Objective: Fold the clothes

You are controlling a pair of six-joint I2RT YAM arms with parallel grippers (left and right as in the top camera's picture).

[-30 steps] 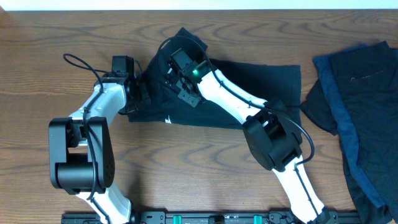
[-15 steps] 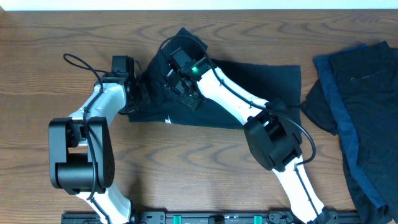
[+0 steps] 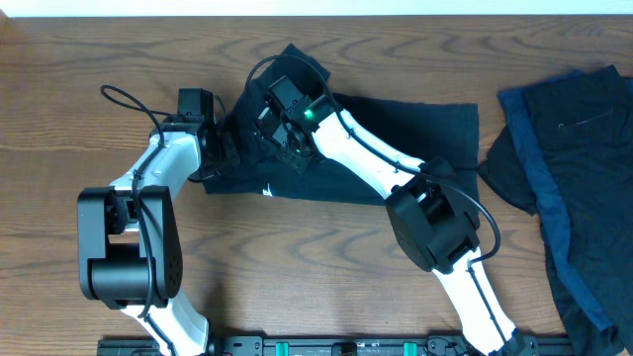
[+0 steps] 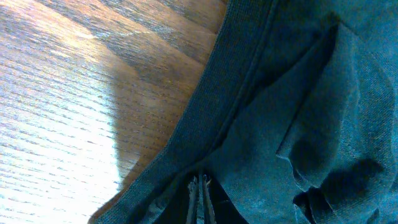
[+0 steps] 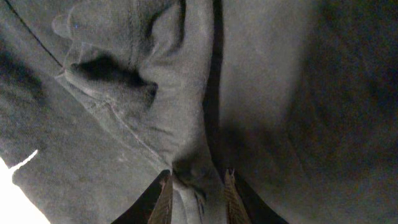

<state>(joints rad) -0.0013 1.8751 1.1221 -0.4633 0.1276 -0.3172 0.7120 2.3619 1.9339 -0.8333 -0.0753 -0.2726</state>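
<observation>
Currently: left gripper (image 4: 199, 198), jaws together pinching the ribbed edge (image 4: 208, 102) of the dark T-shirt (image 3: 435, 119) at its tips; right gripper (image 5: 198, 194), jaws parted, a bunched fold of the same shirt lying between them.

I have the left arm (image 3: 158, 173) folded forward from its base and turned inward at the wrist. The left gripper (image 4: 199, 200) sits low with its two tips pressed together and no gap between them. My right arm (image 3: 361, 158) stretches forward and across toward the left side, a green light (image 3: 311, 115) lit near its wrist. The right gripper (image 5: 197, 198) points down, its fingers (image 5: 165, 199) standing partly apart.
</observation>
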